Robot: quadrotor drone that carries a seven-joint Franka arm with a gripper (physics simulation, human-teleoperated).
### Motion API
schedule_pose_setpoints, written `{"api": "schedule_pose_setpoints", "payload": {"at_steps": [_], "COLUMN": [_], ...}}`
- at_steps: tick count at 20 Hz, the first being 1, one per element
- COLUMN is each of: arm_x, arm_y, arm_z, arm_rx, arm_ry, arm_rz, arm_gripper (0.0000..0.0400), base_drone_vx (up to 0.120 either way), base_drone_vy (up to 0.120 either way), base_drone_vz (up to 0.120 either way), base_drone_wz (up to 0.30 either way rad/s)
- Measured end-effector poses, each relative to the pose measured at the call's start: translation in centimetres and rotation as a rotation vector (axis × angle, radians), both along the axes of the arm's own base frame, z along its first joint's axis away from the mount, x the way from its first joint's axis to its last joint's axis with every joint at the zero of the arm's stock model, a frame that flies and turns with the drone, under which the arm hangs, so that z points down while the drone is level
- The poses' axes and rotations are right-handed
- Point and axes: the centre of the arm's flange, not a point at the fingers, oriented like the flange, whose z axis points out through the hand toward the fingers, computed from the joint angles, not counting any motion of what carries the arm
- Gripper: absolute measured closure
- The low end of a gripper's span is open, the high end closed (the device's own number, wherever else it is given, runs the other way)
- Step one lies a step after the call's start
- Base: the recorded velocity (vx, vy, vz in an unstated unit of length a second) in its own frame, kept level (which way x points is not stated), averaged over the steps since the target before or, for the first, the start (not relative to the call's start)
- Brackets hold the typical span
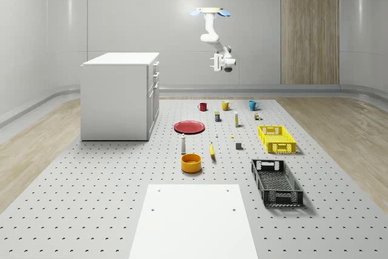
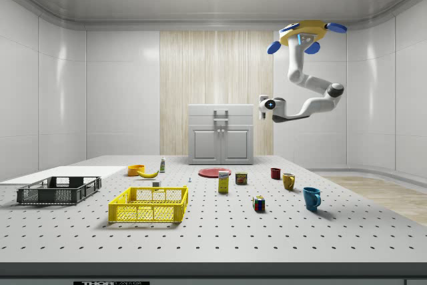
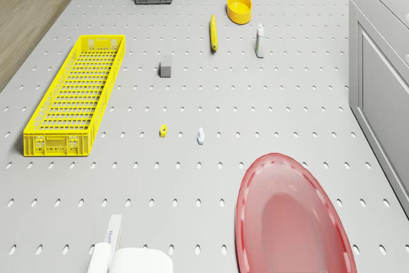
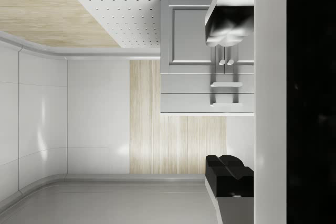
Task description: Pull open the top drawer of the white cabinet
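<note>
Facing the hovering drone [image 1: 210,11], cabinet [image 1: 118,98] drawers shut.

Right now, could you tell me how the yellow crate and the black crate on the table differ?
The yellow crate is bright yellow; the black crate is dark, nearly black. In the whole-scene view the yellow crate lies farther back, level with the red plate, and the black crate lies nearer the camera, beside the white sheet. Both are long, open-topped, lattice-walled and hold nothing.
</note>
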Motion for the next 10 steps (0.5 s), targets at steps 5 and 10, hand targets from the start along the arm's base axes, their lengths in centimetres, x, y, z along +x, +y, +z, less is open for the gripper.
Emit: {"api": "schedule_pose_setpoints", "payload": {"at_steps": [5,10], "arm_x": [0.0,0.0], "arm_y": [0.0,0.0], "arm_z": [0.0,0.0], "arm_rx": [0.0,0.0], "arm_ry": [0.0,0.0], "arm_rz": [0.0,0.0], "arm_gripper": [0.0095,0.0095], "base_drone_vx": [0.12,0.12], "base_drone_vy": [0.0,0.0], "base_drone_vz": [0.0,0.0], "base_drone_wz": [0.0,0.0]}}
